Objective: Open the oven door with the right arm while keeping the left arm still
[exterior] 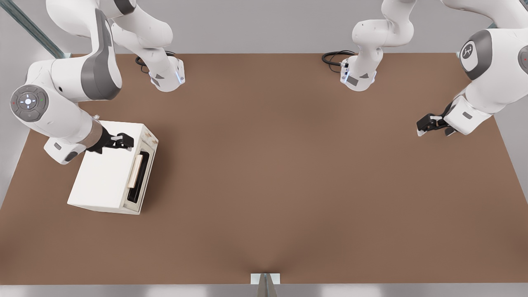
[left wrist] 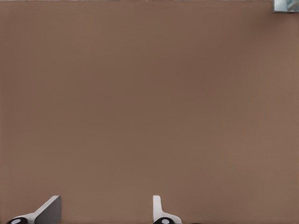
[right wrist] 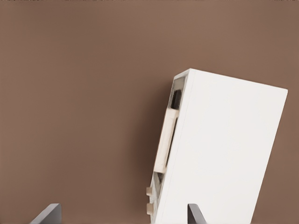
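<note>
Cream-white box oven point(exterior: 106, 177) standing on the brown worktop point(exterior: 288, 185) toward the front view's left, turned at an angle to the worktop's edges, plain white top facing up. Oven door point(exterior: 141, 175) on the side facing the front view's right: narrow cream panel, dark glass window, pale beige bar handle point(exterior: 135, 170) running along its upper edge; flush against the oven body, not yet swung out. Right arm point(exterior: 62, 99) reaching in from the front view's left, round lit button cap on its joint, wrist bent over the oven's far end. Pincer point(exterior: 123, 141) poised over the top of the oven near the far corner, above and just beside the handle's far end, no contact with the handle to be made out. Released, as seen in the right wrist view: two fingertips point(right wrist: 46, 213) spread well apart, nothing between them, one over bare worktop, the other over the white top point(right wrist: 224, 154), with door point(right wrist: 170, 140) and handle point(right wrist: 166, 140) between the two.
</note>
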